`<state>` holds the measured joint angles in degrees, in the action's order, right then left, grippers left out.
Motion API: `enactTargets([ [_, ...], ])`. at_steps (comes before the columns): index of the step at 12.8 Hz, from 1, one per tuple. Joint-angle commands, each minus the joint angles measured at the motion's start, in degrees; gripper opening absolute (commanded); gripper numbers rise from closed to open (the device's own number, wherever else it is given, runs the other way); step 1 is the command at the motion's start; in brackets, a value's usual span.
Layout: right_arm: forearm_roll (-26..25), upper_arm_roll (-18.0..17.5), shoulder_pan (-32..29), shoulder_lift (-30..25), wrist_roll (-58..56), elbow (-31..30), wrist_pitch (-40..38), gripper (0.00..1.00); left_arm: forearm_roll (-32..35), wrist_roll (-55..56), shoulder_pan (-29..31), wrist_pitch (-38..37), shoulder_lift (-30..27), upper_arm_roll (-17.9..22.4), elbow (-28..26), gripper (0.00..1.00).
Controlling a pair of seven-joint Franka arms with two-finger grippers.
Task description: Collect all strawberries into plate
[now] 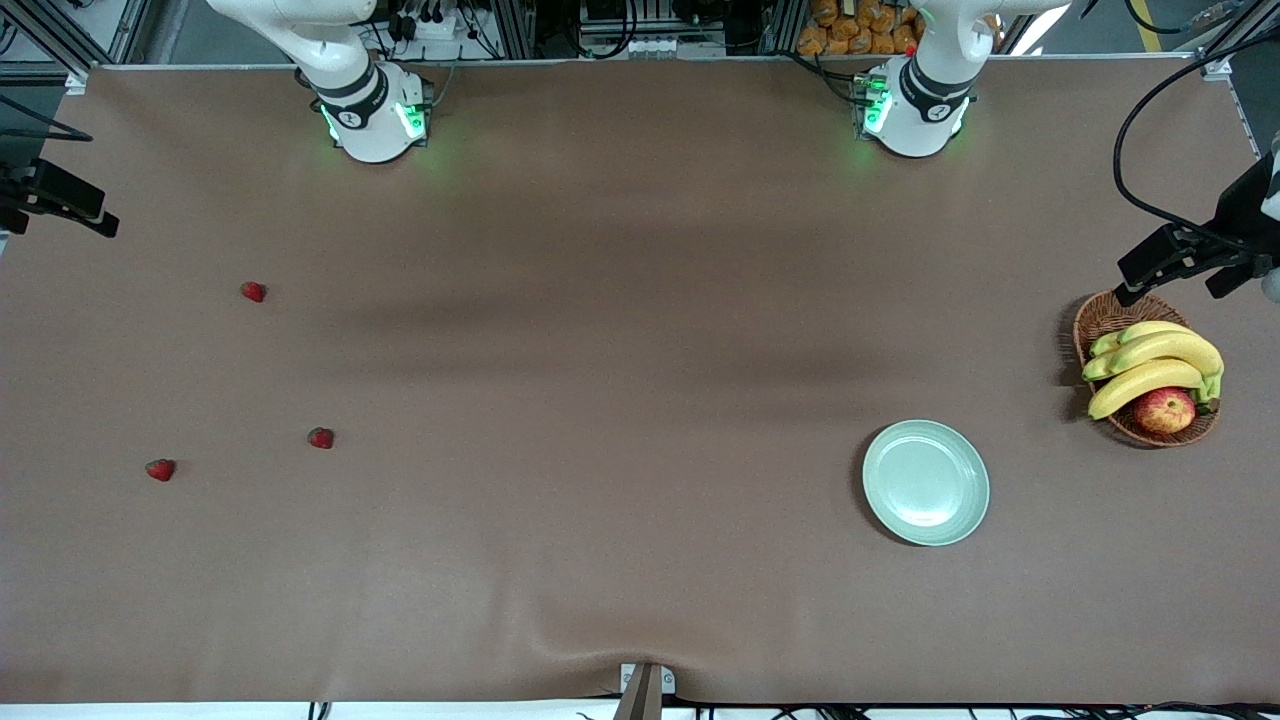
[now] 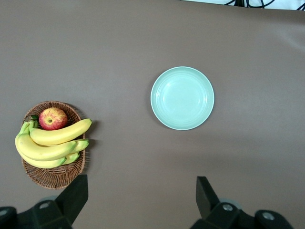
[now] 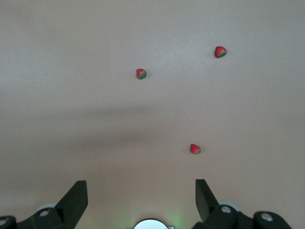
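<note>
Three strawberries (image 1: 253, 291) (image 1: 320, 437) (image 1: 160, 469) lie apart on the brown table toward the right arm's end. All three show in the right wrist view (image 3: 195, 149) (image 3: 141, 74) (image 3: 220, 51). The mint-green plate (image 1: 925, 482) sits empty toward the left arm's end and also shows in the left wrist view (image 2: 182, 98). My right gripper (image 3: 141, 193) is open and empty, high over bare table near its base, and shows at the front view's edge (image 1: 65, 225). My left gripper (image 2: 142, 191) is open and empty, high over bare table beside the basket (image 1: 1168, 290).
A brown wicker basket (image 1: 1095, 320) with bananas (image 1: 1150, 365) and a red-yellow apple (image 1: 1164, 410) stands beside the plate, closer to the left arm's end of the table. It also shows in the left wrist view (image 2: 52, 176). The two arm bases (image 1: 375, 115) (image 1: 915, 105) stand at the table's edge.
</note>
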<state>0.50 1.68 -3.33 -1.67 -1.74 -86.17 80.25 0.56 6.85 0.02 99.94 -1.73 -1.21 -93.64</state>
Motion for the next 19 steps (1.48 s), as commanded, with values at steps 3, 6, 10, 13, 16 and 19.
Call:
enactTargets([
  [3,-0.9,-0.1,0.3,-0.1,0.8,-0.1,-0.1,1.0,-1.4,-1.0,0.3,-0.7,0.1,-1.0,0.7,1.0],
  [6,-0.9,-0.1,0.2,0.1,0.8,-0.1,-0.1,1.0,-1.4,-1.0,0.4,-0.7,0.2,-1.1,0.9,1.0],
  [10,-0.9,0.0,0.2,0.1,0.8,-0.2,-0.1,1.0,-1.4,-1.1,0.5,-0.7,0.5,-1.1,0.8,1.0],
  [13,-1.6,0.0,0.3,0.2,0.8,-2.2,0.3,1.0,-1.4,-0.9,0.3,-0.7,0.4,-1.1,0.8,1.0],
  [16,-3.4,-0.1,0.3,0.8,0.4,-6.1,1.3,1.0,-1.4,-0.9,0.3,-0.8,0.4,-1.1,0.8,1.0],
  [19,-5.2,-0.1,0.5,0.8,0.2,-10.8,2.7,1.0,-1.4,-1.0,0.4,-1.1,0.4,-1.1,0.7,1.0],
])
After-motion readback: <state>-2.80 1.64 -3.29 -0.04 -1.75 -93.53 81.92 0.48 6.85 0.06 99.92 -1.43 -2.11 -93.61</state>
